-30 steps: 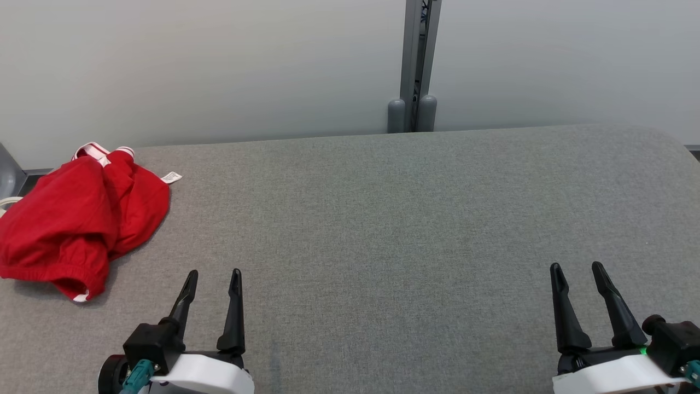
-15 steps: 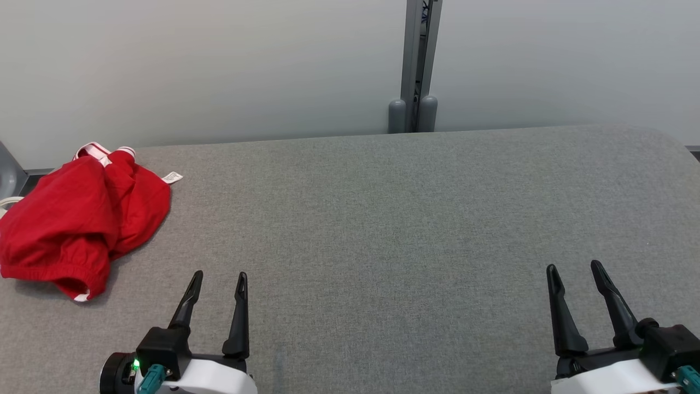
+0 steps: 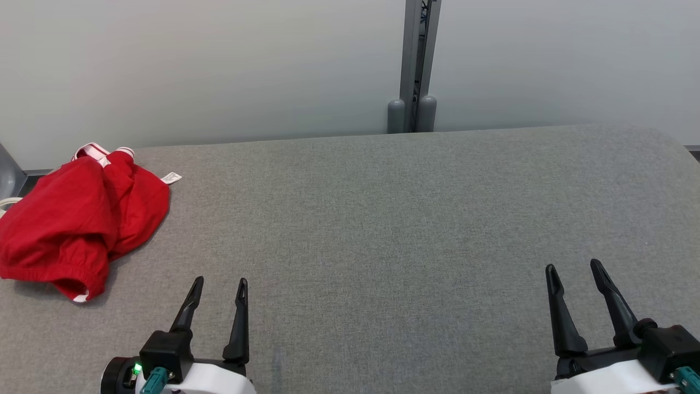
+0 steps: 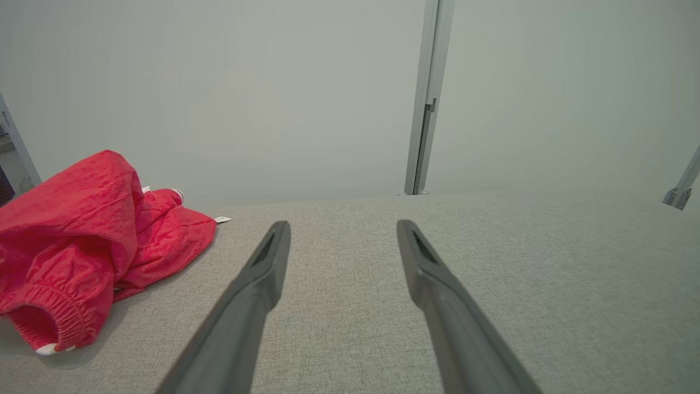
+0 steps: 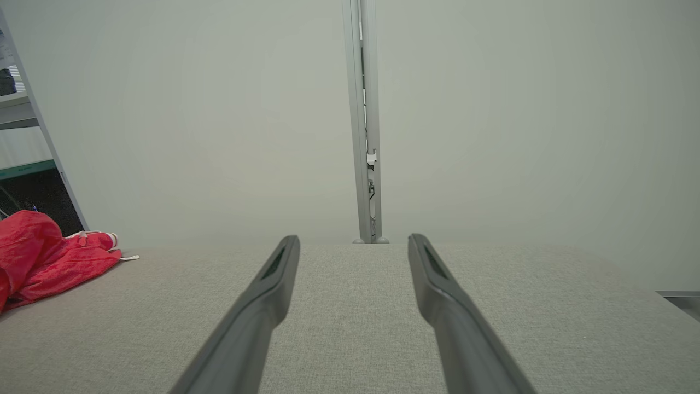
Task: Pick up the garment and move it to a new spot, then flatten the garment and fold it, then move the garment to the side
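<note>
Garment (image 3: 82,219), head view: red fabric, crumpled in a heap at the far left of the grey padded table (image 3: 383,219), close to its left and back edges. White-striped trim (image 3: 95,150) shows at the top of the heap, and a small white label (image 3: 171,177) pokes out on its right side. Left gripper (image 3: 221,280) sits at the near edge, fingers parted, nothing between them. It is near the heap but apart from it; the heap lies ahead and to its left. Right gripper (image 3: 572,265) sits at the near right, likewise spread and empty, well apart from the garment. A grey post (image 3: 413,65) stands behind the table against the pale wall.

Left wrist view: both fingers of the left gripper (image 4: 343,223) point across bare table cloth, gap clear. Garment (image 4: 82,241) lies off to the left of the fingers, bunched high, an elastic hem (image 4: 49,323) turned toward the camera. No contact.

Right wrist view: right gripper (image 5: 353,238) is splayed over bare table, holding nothing. Garment (image 5: 44,257) is at the far left of the frame, distant.

Progress, judged: nothing done. Pick-up is not yet begun. The move to a new spot, the flattening, the folding and the setting aside are all left. The left arm looks better placed for the first grasp. The broad bare middle of the table looks a fit spot for spreading.
</note>
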